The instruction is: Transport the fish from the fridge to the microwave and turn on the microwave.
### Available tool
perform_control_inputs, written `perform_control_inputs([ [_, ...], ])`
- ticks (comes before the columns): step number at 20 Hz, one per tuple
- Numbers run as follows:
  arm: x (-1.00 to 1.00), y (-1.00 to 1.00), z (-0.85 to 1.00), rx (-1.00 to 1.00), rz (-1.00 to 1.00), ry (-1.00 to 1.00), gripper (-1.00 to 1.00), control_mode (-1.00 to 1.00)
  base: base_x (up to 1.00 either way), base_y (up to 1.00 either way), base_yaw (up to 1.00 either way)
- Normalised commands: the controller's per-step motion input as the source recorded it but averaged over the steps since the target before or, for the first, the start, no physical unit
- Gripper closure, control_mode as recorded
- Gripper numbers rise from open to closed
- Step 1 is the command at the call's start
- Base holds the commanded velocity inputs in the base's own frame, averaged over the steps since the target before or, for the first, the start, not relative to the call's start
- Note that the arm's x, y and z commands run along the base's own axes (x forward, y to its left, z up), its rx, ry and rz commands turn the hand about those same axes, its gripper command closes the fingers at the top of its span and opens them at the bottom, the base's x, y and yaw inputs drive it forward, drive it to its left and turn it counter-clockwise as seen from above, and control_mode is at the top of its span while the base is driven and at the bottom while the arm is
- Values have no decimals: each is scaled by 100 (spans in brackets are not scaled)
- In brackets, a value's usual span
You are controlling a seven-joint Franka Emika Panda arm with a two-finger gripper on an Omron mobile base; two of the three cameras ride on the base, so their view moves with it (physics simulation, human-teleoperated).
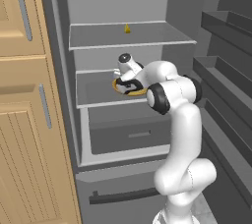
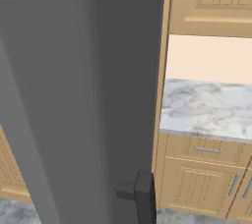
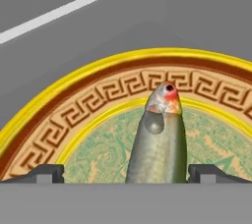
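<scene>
The slender grey-green fish (image 3: pixel 160 139) lies on a round gold-rimmed patterned plate (image 3: pixel 98 98), between the two dark fingertips (image 3: pixel 47 173). That plate (image 1: pixel 119 88) sits on the tall grey fridge's (image 1: pixel 123 2) middle shelf, below the small yellow cone-shaped item (image 1: pixel 127 29) and above the grey drawer (image 1: pixel 130 134).

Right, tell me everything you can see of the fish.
The fish is slender and olive-grey with a smooth, slightly glossy skin, a rounded grey fin patch behind the head, and a pale head with a red patch around a dark eye. It lies flat on a plate with a gold rim, brown key-pattern band and green centre, head toward the rim. The open gripper straddles its body; contact cannot be told. Its tail is hidden.
</scene>
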Motion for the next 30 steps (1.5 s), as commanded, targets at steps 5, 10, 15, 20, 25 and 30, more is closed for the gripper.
perform_control_inputs([
  [5, 0, 0, -15, 0, 0, 0, -100, -100, 0, 0, 0],
  [10, 0, 0, -22, 0, 0, 0, 100, -100, 0, 0, 0],
  [15, 0, 0, -31, 0, -1, 0, 100, -100, 0, 0, 0],
  [20, 0, 0, -37, 0, -1, 0, 100, -100, 0, 0, 0],
  [25, 0, 0, -7, 0, 0, -1, 100, -100, 0, 0, 0],
  [30, 0, 0, 0, 0, 0, -1, 100, -100, 0, 0, 0],
])
